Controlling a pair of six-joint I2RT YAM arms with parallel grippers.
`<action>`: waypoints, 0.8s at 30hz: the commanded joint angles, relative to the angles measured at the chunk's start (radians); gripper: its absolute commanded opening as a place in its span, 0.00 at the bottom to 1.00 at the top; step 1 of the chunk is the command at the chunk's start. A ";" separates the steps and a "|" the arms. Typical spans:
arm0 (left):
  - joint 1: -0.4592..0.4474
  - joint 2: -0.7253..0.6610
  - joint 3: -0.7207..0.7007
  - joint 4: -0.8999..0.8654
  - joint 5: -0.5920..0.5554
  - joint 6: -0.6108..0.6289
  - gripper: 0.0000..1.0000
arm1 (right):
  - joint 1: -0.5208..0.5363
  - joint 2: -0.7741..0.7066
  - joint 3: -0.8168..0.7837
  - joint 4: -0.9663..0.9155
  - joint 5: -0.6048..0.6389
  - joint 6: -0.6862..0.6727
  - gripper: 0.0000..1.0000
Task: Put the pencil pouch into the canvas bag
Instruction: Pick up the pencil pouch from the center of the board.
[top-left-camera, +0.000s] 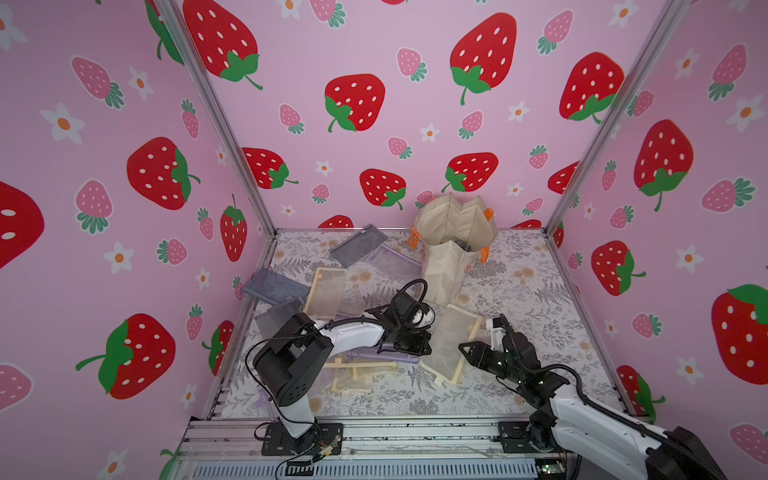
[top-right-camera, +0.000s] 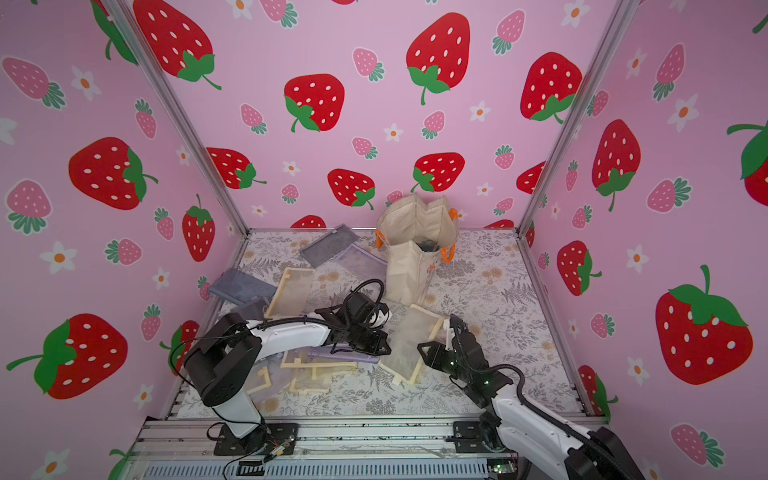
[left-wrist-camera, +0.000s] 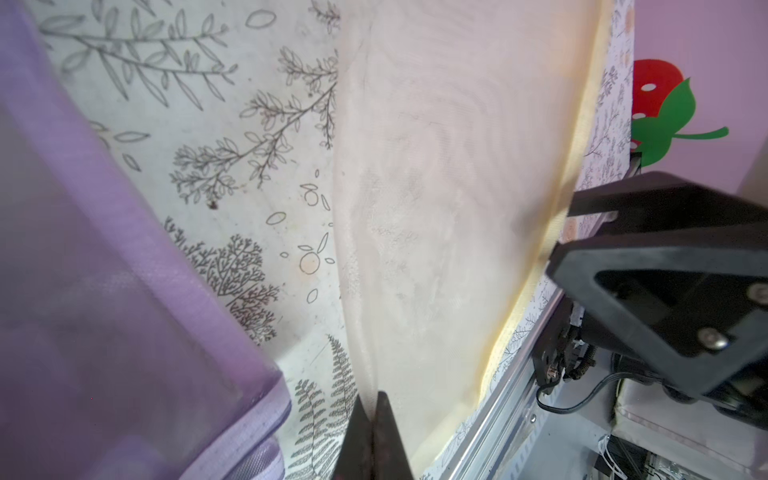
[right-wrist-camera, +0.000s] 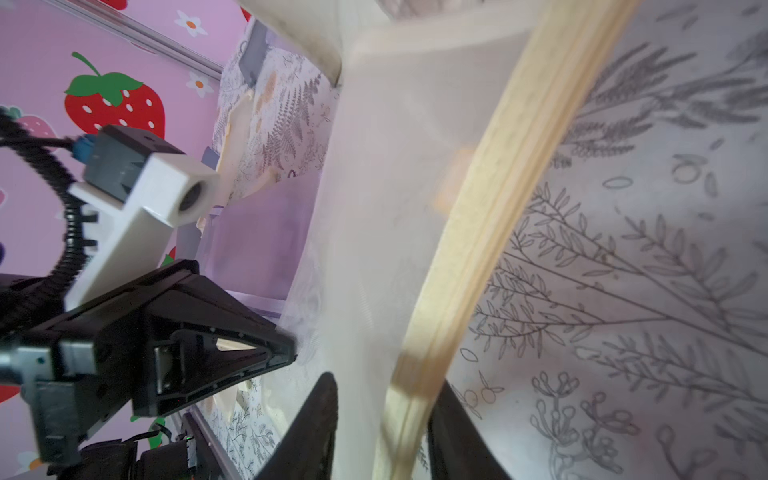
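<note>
The pencil pouch (top-left-camera: 451, 345) (top-right-camera: 409, 345) is a cream mesh sleeve with cream trim, tilted up off the patterned table mid-front. My left gripper (top-left-camera: 427, 347) (left-wrist-camera: 374, 401) is shut on its mesh edge, the fabric pinched between the tips. My right gripper (top-left-camera: 473, 343) (right-wrist-camera: 386, 382) straddles the opposite trimmed edge (right-wrist-camera: 478, 232); its jaws stand apart with a gap on each side of the trim. The canvas bag (top-left-camera: 446, 266) (top-right-camera: 409, 266), cream with orange handles, stands upright behind with its mouth open and something dark inside.
Other flat pouches lie to the left: grey (top-left-camera: 359, 245), purple (top-left-camera: 392, 259), cream (top-left-camera: 326, 291), blue-grey (top-left-camera: 272, 284), cream ones at the front (top-left-camera: 357, 374). A purple pouch (left-wrist-camera: 104, 291) lies beside my left gripper. Strawberry walls enclose three sides.
</note>
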 joint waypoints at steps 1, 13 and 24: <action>-0.016 -0.018 -0.015 0.034 0.013 -0.011 0.00 | -0.008 -0.012 0.021 -0.134 0.035 -0.039 0.32; -0.045 -0.079 -0.081 0.131 0.036 -0.060 0.00 | -0.009 0.110 0.038 0.024 -0.007 -0.030 0.35; -0.047 -0.106 -0.141 0.248 0.073 -0.126 0.00 | -0.008 0.048 0.024 0.093 -0.013 -0.038 0.43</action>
